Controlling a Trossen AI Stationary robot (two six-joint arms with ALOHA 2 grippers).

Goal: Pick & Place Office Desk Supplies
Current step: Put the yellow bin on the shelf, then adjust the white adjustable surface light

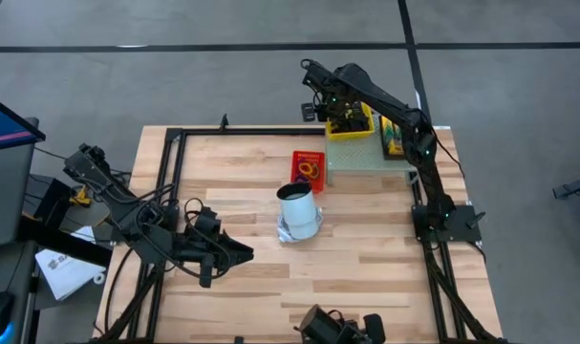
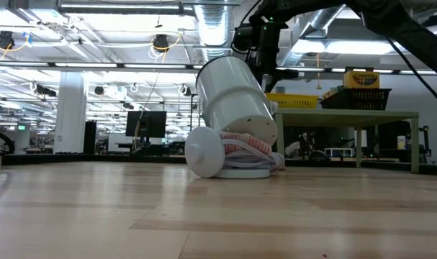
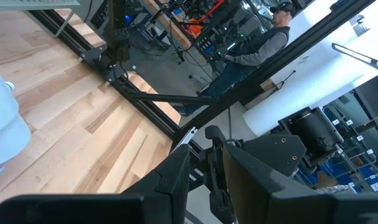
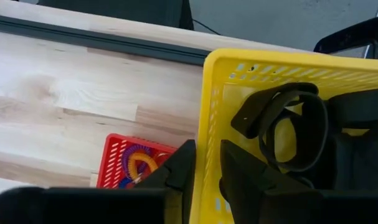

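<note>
While nearly closed, the right gripper (image 4: 204,163) straddles the yellow basket (image 4: 238,65) wall.

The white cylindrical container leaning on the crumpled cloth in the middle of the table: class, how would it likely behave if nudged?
The white cylindrical container already tilts, propped on a striped crumpled cloth, so a nudge would probably topple it. Its round wall suggests it could then roll across the wooden table. It looks like thin plastic, so likely light and easily shoved.
</note>
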